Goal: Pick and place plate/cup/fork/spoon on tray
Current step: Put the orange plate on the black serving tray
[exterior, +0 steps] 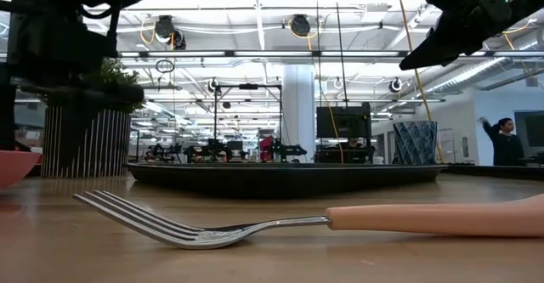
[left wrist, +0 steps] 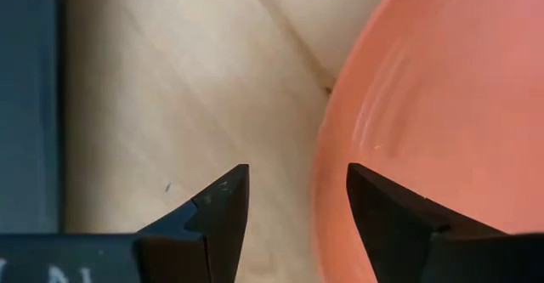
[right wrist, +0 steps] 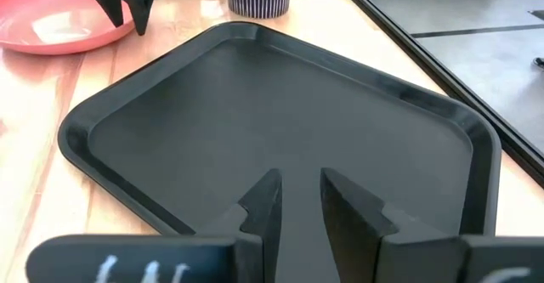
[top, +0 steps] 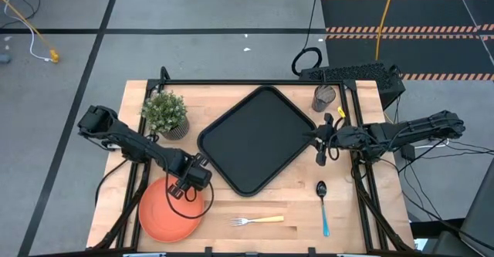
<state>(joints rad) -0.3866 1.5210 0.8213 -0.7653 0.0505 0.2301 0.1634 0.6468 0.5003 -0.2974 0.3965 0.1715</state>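
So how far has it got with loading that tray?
Nothing is loaded yet: the black tray is bare. In hand: the left gripper is open at the orange plate's rim, one finger over the plate, one over the wood, not yet gripping. The right gripper waits, slightly open, at the tray's right corner. Left: the plate, cup, fork and spoon, all on the table.

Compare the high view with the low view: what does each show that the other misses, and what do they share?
Only the high view shows the spoon. Only the low view shows the room behind, with a person at far right. Both show the fork lying on the table, the empty tray, the potted plant and the plate's edge.
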